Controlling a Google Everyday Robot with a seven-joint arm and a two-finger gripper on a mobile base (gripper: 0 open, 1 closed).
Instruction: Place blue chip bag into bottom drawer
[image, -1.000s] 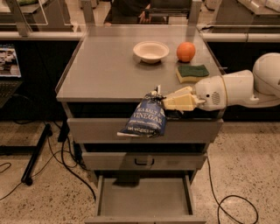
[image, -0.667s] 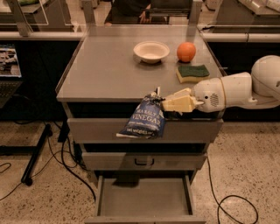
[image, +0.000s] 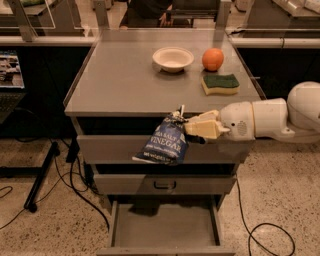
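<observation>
The blue chip bag (image: 164, 142) hangs from my gripper (image: 183, 121) in front of the cabinet's top drawer, below the front edge of the tabletop. The gripper is shut on the bag's top corner, and my white arm (image: 270, 118) reaches in from the right. The bottom drawer (image: 165, 231) is pulled open at the foot of the cabinet, straight below the bag, and its grey floor holds nothing.
On the grey tabletop (image: 120, 75) stand a white bowl (image: 173, 58), an orange (image: 212, 59) and a green-and-yellow sponge (image: 220, 84). The middle drawer (image: 165, 184) with a dark loop handle is shut. Cables lie on the floor at both sides.
The gripper and the hanging bag have shifted slightly left and down in front of the top drawer. Nothing else has moved.
</observation>
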